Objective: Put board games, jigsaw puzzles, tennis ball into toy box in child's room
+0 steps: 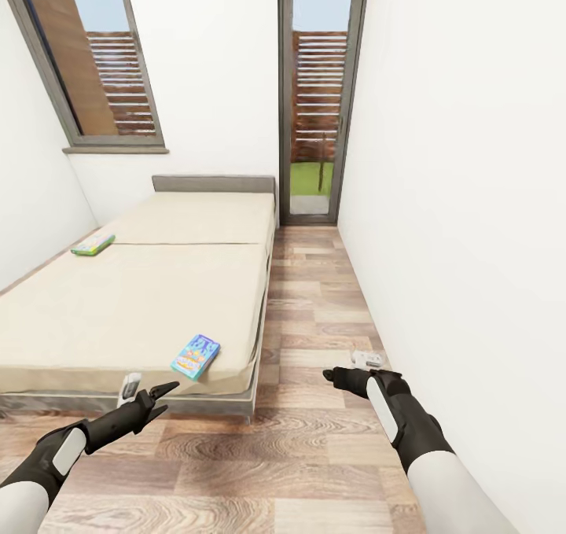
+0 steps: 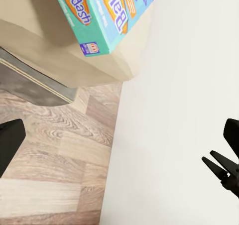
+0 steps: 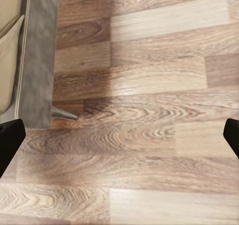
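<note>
Head view shows both arms reaching forward low over the wood-plank floor (image 1: 314,455) of the child's room, in front of the bed (image 1: 141,306). At the lower left of the frame the left arm slants up and to the right, its left tool (image 1: 163,399) pointing at the near edge of the bed with its two dark fingers spread apart in a wide V, holding nothing. At the lower right the right arm runs up and leftward, and the right tool (image 1: 334,375) hovers above bare floor beside the white wall; from here its fingers look bunched together, but the right wrist view shows only two dark finger edges at opposite sides of the frame, far apart with nothing between them, above planks and the bed's grey frame and one leg (image 3: 63,114). Two of the board games lie on the cream cover: the blue board game (image 1: 196,355) sits flat near the bed's front right corner, up and right of the left tool and apart from it, and the pale green board game (image 1: 93,244) rests at the bed's left edge, farther back near the wall. In the left wrist view the blue box overhangs the bed's corner at the upper left of the frame, above floor.
</note>
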You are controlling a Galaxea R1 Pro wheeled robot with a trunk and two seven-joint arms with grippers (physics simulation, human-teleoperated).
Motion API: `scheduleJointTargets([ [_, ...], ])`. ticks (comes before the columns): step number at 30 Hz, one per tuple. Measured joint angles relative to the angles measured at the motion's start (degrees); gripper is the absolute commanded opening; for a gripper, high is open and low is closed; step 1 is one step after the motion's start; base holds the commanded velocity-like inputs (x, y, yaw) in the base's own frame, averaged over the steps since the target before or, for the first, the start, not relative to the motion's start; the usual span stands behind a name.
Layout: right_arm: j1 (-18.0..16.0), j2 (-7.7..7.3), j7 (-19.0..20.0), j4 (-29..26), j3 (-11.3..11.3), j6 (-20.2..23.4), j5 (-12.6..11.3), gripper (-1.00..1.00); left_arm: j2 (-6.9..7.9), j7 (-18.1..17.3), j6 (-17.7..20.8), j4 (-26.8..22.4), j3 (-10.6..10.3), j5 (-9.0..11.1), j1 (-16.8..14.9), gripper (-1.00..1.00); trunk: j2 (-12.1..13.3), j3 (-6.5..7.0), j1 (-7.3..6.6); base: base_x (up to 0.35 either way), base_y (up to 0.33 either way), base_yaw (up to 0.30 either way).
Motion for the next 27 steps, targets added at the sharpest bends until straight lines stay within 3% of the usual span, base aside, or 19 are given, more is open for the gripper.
scheduleJointTargets([
  [7, 0.0, 0.01, 0.0, 0.0, 0.0, -0.06, 0.0, 1.0, -0.03, 0.0, -0.06, 0.0, 0.05, 0.0, 0.0, 1.0, 0.0, -0.35, -0.01, 0.183, 0.027, 0.0],
  [27, 0.0, 0.01, 0.0, 0.0, 0.0, -0.07, 0.0, 1.0, -0.04, 0.0, -0.04, 0.0, 0.05, 0.01, 0.0, 1.0, 0.0, -0.41, -0.01, 0.056, 0.004, 0.0],
])
